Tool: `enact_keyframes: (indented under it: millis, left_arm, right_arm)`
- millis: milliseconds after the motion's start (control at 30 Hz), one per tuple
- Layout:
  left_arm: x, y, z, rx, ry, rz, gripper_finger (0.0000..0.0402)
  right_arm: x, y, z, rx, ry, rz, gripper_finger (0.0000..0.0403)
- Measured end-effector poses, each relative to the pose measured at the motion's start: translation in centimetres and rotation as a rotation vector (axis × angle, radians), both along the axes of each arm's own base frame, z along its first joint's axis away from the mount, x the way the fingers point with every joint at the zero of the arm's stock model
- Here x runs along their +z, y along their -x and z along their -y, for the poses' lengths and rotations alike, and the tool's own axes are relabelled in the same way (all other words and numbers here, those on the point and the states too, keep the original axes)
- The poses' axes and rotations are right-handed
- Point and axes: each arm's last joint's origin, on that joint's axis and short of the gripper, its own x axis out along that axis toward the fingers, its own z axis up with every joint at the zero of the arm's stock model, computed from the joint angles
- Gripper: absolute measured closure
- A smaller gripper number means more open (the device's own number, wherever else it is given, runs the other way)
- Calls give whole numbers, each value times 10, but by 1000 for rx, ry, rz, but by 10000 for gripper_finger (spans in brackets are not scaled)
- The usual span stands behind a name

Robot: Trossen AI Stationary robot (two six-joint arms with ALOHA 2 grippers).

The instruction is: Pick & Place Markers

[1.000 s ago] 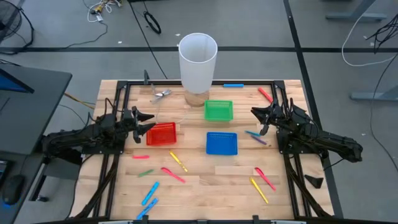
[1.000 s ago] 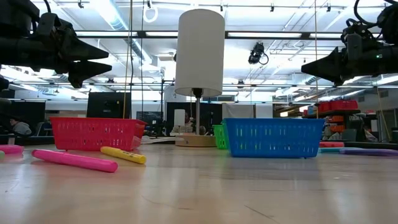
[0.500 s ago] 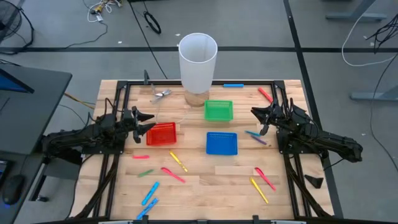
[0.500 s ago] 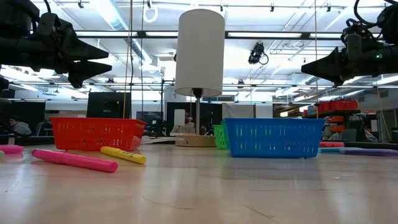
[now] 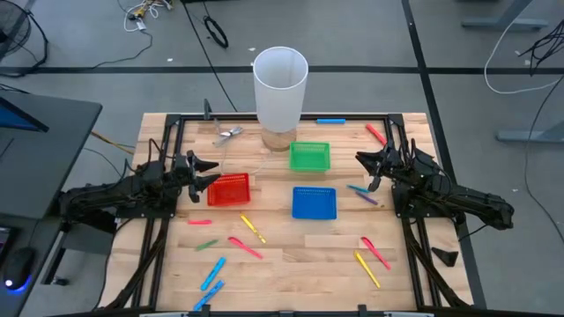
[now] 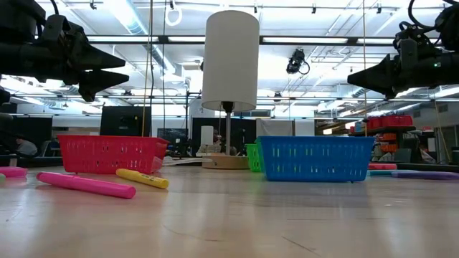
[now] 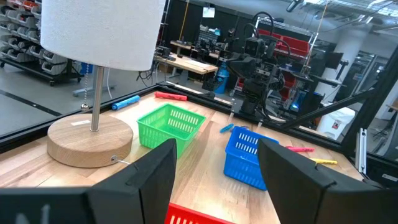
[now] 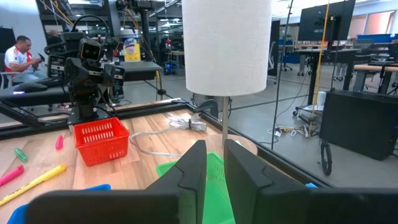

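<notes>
Both arms hang above the bench, nothing picked. The left tool (image 5: 211,170) is spread over the red basket (image 5: 229,188); the right tool (image 5: 361,159) is pressed together (empty). The markers (image 5: 245,247) lie scattered; I'd open wide and drop square across one.

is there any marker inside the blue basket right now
No, in the high view the blue basket shows only its bare mesh floor, and the markers, like the yellow marker near it, lie on the table.
</notes>
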Motion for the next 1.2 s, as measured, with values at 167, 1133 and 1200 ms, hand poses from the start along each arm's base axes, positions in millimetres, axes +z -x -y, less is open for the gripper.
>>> enact_keyframes:
  millis: [167,1133,1200]
  left_arm:
    - [0,0,0,0,0,0,170]
    - [0,0,0,0,0,0,170]
    - [0,0,0,0,0,0,170]
  right_arm:
    - [0,0,0,0,0,0,344]
    - [3,0,0,-5,-26,23,344]
    - [9,2,1,-55,-70,43,344]
